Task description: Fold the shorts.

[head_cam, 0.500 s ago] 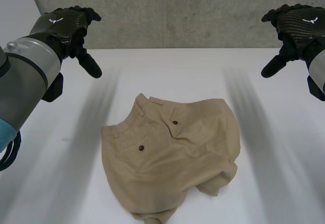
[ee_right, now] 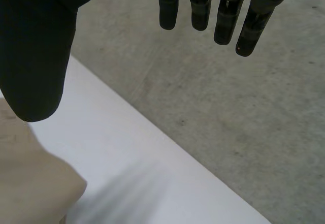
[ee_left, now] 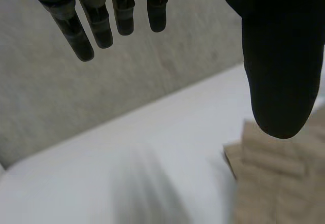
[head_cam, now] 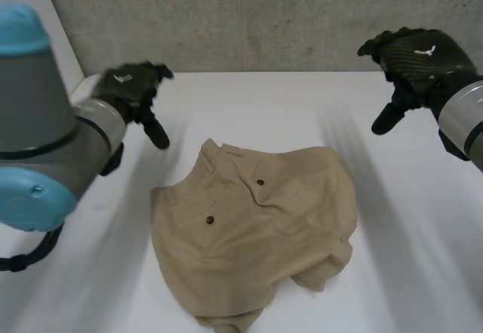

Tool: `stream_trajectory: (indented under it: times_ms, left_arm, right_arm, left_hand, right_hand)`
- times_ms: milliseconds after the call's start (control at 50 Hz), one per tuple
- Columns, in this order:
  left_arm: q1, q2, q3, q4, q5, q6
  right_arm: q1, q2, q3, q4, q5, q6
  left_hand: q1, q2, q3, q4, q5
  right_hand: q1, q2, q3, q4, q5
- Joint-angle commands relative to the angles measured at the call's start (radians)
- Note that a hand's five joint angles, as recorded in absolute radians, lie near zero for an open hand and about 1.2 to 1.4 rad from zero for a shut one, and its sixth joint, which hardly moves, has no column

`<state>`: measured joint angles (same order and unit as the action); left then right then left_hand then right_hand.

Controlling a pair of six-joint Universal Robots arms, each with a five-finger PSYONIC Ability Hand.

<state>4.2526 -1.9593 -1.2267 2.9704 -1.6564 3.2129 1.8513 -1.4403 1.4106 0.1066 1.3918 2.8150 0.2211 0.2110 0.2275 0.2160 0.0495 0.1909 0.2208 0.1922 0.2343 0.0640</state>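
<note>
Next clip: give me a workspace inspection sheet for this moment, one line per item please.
surface: white table, no marks seen.
job's things: tan shorts lying crumpled and unfolded mid-table, two dark buttons facing up.
clutter: nothing seen.
hands: left hand open, raised near the shorts' far left corner, touching nothing; right hand open, raised off to their far right, touching nothing.
cables: nothing seen on or beside the shorts.
surroundings: grey concrete wall behind the table.
</note>
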Motion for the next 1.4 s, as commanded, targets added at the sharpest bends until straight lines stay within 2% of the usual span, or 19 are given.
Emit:
stream_trajectory:
  times_ms: [20, 220, 300, 320, 360, 380, 400, 420, 540, 620, 760, 840, 920, 1000, 1040, 1180, 1340, 1360, 1400]
  left_arm:
    - [0.012, -0.180, 0.019, 0.022, 0.110, 0.025]
    - [0.029, -0.338, 0.053, 0.108, 0.167, 0.001]
    - [0.023, -0.371, 0.070, 0.113, 0.199, -0.030]
    - [0.023, -0.377, 0.073, 0.111, 0.202, -0.037]
    - [0.018, -0.388, 0.082, 0.111, 0.211, -0.057]
    - [0.018, -0.389, 0.085, 0.111, 0.213, -0.065]
    - [0.018, -0.389, 0.088, 0.111, 0.214, -0.082]
    - [0.018, -0.388, 0.089, 0.111, 0.216, -0.093]
    - [0.036, -0.365, 0.099, 0.114, 0.208, -0.146]
    - [0.075, -0.308, 0.113, 0.121, 0.167, -0.148]
    - [0.208, -0.110, 0.108, 0.246, -0.117, -0.137]
    - [0.219, 0.000, 0.108, 0.343, -0.137, -0.136]
    - [0.187, 0.053, 0.119, 0.386, -0.059, -0.139]
    - [0.078, 0.050, 0.151, 0.391, 0.039, -0.140]
    - [-0.015, 0.027, 0.153, 0.394, 0.084, -0.139]
    - [-0.255, -0.143, 0.153, 0.394, 0.104, -0.137]
    - [-0.427, -0.331, 0.122, 0.362, 0.112, -0.137]
    - [-0.439, -0.337, 0.115, 0.357, 0.115, -0.136]
    - [-0.456, -0.339, 0.095, 0.339, 0.115, -0.133]
  right_arm:
    - [0.003, 0.027, 0.011, 0.001, -0.014, -0.035]
    - [0.005, 0.043, 0.018, 0.001, -0.016, -0.037]
    - [0.005, 0.063, 0.022, -0.001, -0.014, -0.037]
    - [0.006, 0.067, 0.022, -0.001, -0.016, -0.037]
    - [0.006, 0.075, 0.024, 0.001, -0.014, -0.038]
    - [0.006, 0.077, 0.027, 0.001, -0.014, -0.038]
    - [0.006, 0.077, 0.027, 0.001, -0.014, -0.038]
    - [0.006, 0.078, 0.028, 0.001, -0.014, -0.038]
    - [0.008, 0.083, 0.028, 0.001, -0.014, -0.054]
    - [0.008, 0.084, 0.030, -0.001, -0.013, -0.069]
    - [0.008, 0.084, 0.031, -0.002, -0.013, -0.075]
    - [0.009, 0.084, 0.025, -0.002, -0.010, -0.075]
    - [0.009, 0.084, 0.022, -0.004, -0.010, -0.075]
    - [0.009, 0.081, 0.022, -0.005, -0.005, -0.074]
    - [0.009, 0.080, 0.021, -0.007, -0.002, -0.074]
    - [-0.001, 0.075, 0.007, -0.008, 0.059, -0.074]
    - [-0.009, 0.069, -0.009, -0.014, 0.122, -0.072]
    - [-0.011, 0.069, -0.010, -0.015, 0.122, -0.072]
    - [-0.024, 0.067, -0.012, -0.013, 0.119, -0.077]
  left_hand:
    - [0.016, 0.026, 0.009, 0.021, 0.013]
    - [0.042, 0.052, 0.036, 0.047, 0.039]
    - [0.174, 0.184, 0.168, 0.179, 0.171]
    - [0.227, 0.237, 0.220, 0.232, 0.224]
    - [0.531, 0.541, 0.525, 0.536, 0.528]
    - [0.701, 0.711, 0.695, 0.706, 0.698]
    - [1.040, 1.050, 1.034, 1.045, 1.037]
    - [1.174, 1.184, 1.167, 1.179, 1.171]
    - [1.175, 1.185, 1.169, 1.180, 1.172]
    - [1.175, 1.185, 1.169, 1.180, 1.172]
    - [1.175, 1.185, 1.169, 1.180, 1.172]
    - [1.175, 1.185, 1.169, 1.180, 1.172]
    - [1.175, 1.185, 1.169, 1.180, 1.172]
    - [1.175, 1.185, 1.169, 1.180, 1.172]
    - [1.175, 1.185, 1.169, 1.180, 1.172]
    - [1.175, 1.185, 1.169, 1.180, 1.172]
    - [1.175, 1.185, 1.169, 1.180, 1.172]
    - [1.030, 1.040, 1.024, 1.035, 1.027]
    - [0.451, 0.461, 0.444, 0.456, 0.448]
  right_hand:
    - [-0.016, -0.046, -0.018, -0.060, -0.064]
    - [-0.016, -0.046, -0.018, -0.060, -0.064]
    - [-0.016, -0.046, -0.018, -0.060, -0.064]
    - [-0.016, -0.046, -0.018, -0.060, -0.064]
    - [-0.016, -0.046, -0.018, -0.060, -0.064]
    - [-0.016, -0.046, -0.018, -0.060, -0.064]
    - [-0.016, -0.046, -0.018, -0.060, -0.064]
    - [-0.016, -0.046, -0.018, -0.060, -0.064]
    - [-0.016, -0.046, -0.018, -0.060, -0.064]
    - [-0.016, -0.046, -0.018, -0.060, -0.064]
    - [-0.016, -0.046, -0.018, -0.060, -0.064]
    - [-0.016, -0.046, -0.018, -0.060, -0.064]
    - [-0.016, -0.046, -0.018, -0.060, -0.064]
    - [-0.016, -0.046, -0.018, -0.060, -0.064]
    - [-0.016, -0.046, -0.018, -0.060, -0.064]
    - [-0.016, -0.046, -0.018, -0.060, -0.064]
    - [-0.016, -0.046, -0.018, -0.060, -0.064]
    - [-0.016, -0.046, -0.018, -0.060, -0.064]
    - [-0.016, -0.046, -0.018, -0.060, -0.064]
